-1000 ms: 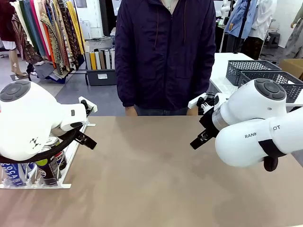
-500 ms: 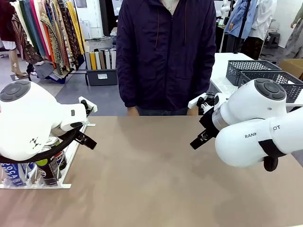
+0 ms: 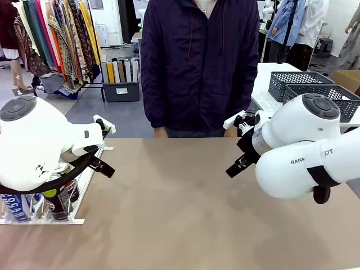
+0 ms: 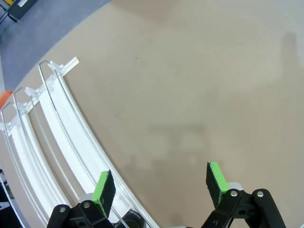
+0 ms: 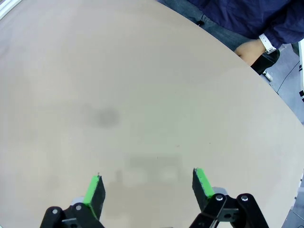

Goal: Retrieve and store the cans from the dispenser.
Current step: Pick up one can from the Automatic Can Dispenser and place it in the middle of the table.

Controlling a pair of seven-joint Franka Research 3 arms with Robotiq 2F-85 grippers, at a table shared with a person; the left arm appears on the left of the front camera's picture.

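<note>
From the front, the cans (image 3: 56, 197) stand in the dispenser (image 3: 42, 220) at the left edge of the desk (image 3: 185, 214), under the left arm. At the left wrist, the left gripper (image 4: 160, 183) hangs beside the dispenser's rails, jaws spread wide and empty. At the right wrist, the right gripper (image 5: 147, 185) hovers above bare desk, jaws equally wide, holding nothing.

Bright, even light is washing the table (image 3: 185, 185); soft shadows are pooling at 5 and 7 o'clock, wrist-view edges bowing.
</note>
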